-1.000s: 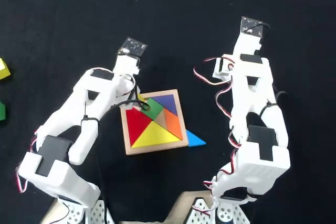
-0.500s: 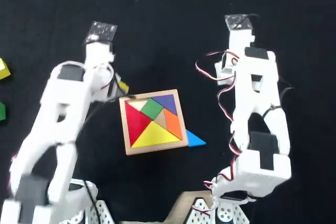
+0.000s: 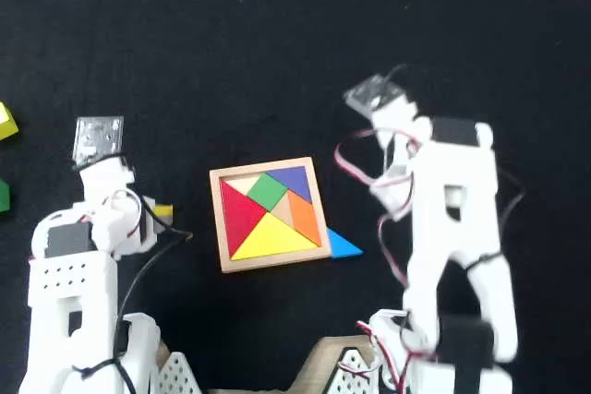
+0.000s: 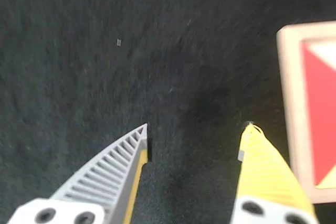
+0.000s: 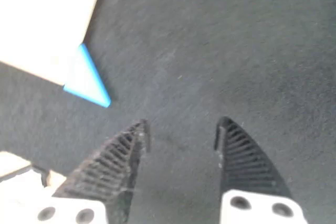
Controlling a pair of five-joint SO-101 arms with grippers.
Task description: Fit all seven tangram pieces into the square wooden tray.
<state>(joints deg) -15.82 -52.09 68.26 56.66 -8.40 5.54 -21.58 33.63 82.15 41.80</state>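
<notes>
1. Six coloured pieces sit in the square wooden tray (image 3: 218, 220). A cream patch at its top-left corner looks like the unfilled slot.
2. The blue triangle (image 3: 343, 245) lies on the counter (image 3: 388, 34), touching the tray's corner nearest the right arm. I judge that one piece is left to fit.
3. Both hands are wide and empty: the left hand (image 4: 197, 129) beside the tray's rim, the right hand (image 5: 182, 124) near the blue triangle.
4. Black cloth covers the counter. A yellow block (image 3: 5, 123) and a green block (image 3: 3, 196) sit at its left edge, and grey room shows beyond.
</notes>
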